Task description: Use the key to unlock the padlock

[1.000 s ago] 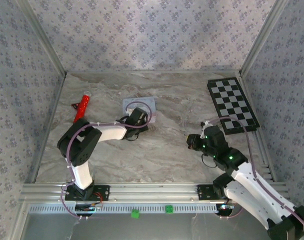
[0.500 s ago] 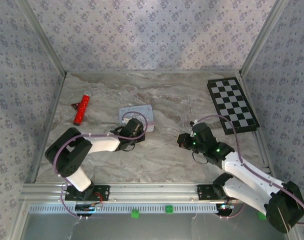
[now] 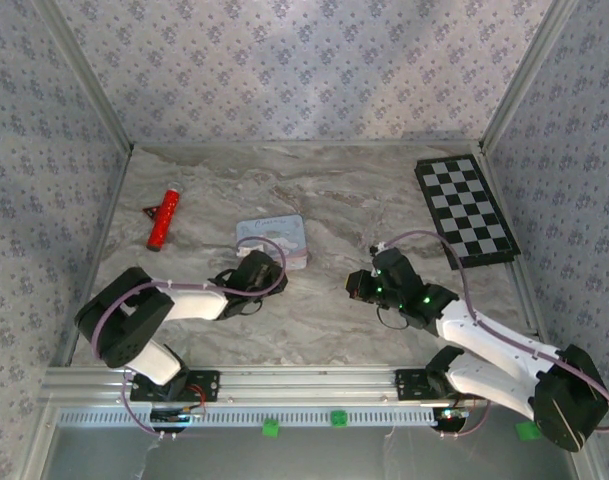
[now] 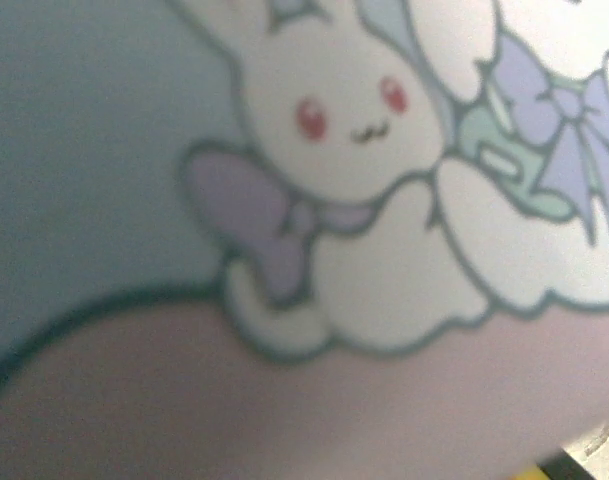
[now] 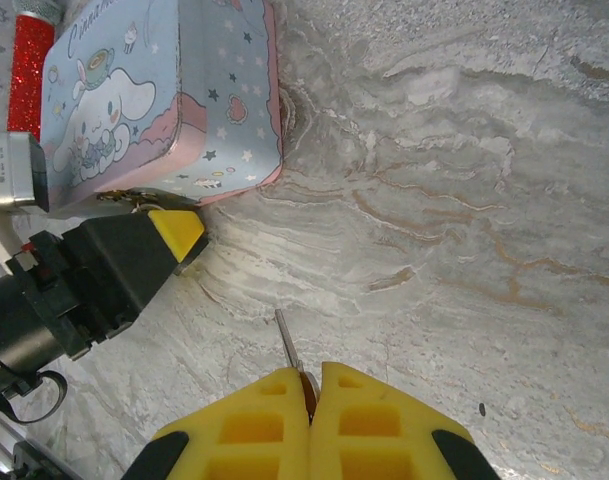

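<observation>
Yellow right jaws pinched shut on key (image 5: 287, 345); left jaws beside blue tin (image 5: 154, 100), opening unclear.

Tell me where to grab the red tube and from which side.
Take the red tube at mid-length, coming straight down from above with the jaws set across its narrow width. It lies flat on the table, long and slim, so its ends offer little to pinch, and the middle probably balances best.
</observation>
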{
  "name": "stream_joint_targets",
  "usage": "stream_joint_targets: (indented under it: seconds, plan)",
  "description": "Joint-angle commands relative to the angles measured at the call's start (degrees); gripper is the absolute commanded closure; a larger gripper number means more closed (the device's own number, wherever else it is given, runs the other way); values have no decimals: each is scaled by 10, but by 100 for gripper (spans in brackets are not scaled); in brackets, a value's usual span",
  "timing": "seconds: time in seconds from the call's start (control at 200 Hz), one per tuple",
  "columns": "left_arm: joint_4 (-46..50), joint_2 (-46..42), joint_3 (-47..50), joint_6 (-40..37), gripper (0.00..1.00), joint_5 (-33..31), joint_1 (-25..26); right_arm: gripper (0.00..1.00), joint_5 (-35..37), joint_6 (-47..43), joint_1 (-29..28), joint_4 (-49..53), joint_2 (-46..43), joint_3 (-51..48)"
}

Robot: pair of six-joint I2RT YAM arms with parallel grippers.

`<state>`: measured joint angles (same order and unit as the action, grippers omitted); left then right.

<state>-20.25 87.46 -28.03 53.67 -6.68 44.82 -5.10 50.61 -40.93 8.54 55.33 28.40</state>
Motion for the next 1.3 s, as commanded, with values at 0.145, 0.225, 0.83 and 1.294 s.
stream_joint_targets:
  seconds: [0.145, 0.225, 0.83, 1.294]
  plan:
    - [-78, -22, 66, -22, 72, -6, 5, 100, 16, 4, -14, -6, 16, 26]
    - [-107, -17, 72, -34, 72, 8, 5, 100, 17, 4, -15, -5, 18, 29]
    - [-149, -43, 98, -37, 85, 25, 11, 100, 18, 15, -29, -11, 26, 24]
    - [120, -123, -41, -5, 86, 93, 13, 100, -4, 72, -57, -111, 88, -10]
